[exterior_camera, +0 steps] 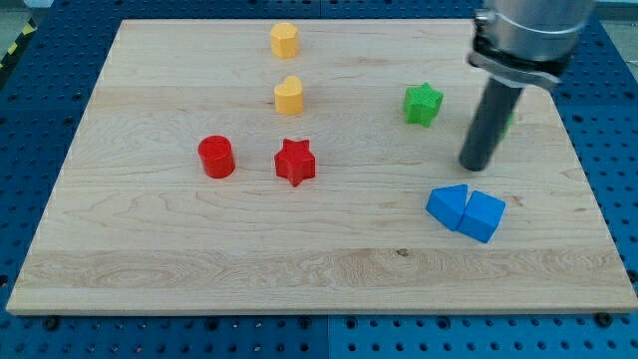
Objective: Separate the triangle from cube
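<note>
A blue triangle block (448,205) and a blue cube (482,215) lie touching each other at the view's lower right of the wooden board (150,249). The triangle is on the left, the cube on the right. My tip (475,165) stands just above the pair in the view, a short gap from them and touching neither. The rod rises toward the view's top right.
A green star (423,103) lies left of the rod; a green piece (510,118) peeks out behind it. A red star (295,162) and red cylinder (215,157) lie mid-board. Two yellow blocks (285,40) (289,96) lie near the top.
</note>
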`<state>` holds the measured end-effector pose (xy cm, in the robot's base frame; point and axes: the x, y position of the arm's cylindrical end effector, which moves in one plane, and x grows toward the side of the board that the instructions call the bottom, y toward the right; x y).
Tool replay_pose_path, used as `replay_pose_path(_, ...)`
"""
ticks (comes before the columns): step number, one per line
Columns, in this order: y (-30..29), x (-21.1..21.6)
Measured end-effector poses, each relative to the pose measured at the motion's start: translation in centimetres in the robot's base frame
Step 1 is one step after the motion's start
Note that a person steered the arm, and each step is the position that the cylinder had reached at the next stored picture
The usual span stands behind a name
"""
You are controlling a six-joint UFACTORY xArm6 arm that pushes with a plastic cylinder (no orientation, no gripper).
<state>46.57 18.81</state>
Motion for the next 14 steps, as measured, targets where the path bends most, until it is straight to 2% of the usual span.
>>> replay_pose_path(2, 5.9, 6.8)
replay_pose_path(3, 3.3, 11.0)
replay_pose_path(4, -3.5, 11.4)
replay_pose_path(5, -5.0, 11.2)
replay_pose_path(6, -4.2, 10.8)
replay_pose_path(8, -3.4, 6.6)
replay_pose_path(11, -3.4, 4.0)
replay_pose_path(13, -3.5, 7.2)
replay_pose_path(14, -4.7, 7.0)
